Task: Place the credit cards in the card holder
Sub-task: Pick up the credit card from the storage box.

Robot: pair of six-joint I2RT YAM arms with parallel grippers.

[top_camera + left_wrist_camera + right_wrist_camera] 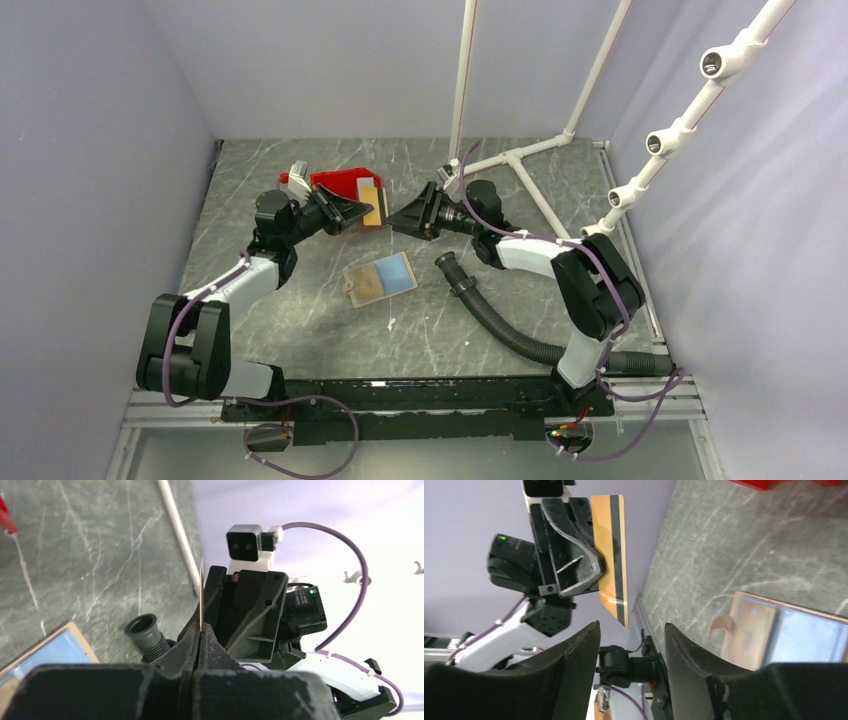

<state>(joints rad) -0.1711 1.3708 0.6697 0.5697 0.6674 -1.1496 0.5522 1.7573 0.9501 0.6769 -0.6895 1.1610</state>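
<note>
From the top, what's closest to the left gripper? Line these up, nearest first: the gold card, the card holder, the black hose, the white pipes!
1. The gold card: pinched in the left gripper.
2. The card holder: on the table, toward the bases.
3. The black hose: farther right.
4. The white pipes: far back right.

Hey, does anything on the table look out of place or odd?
A black ribbed hose lies loose across the table right of the card holder; it has no evident part in the task. The holder sits skewed, a blue card lying on or in it; which, I cannot tell. Nothing looks spilled or broken.
</note>
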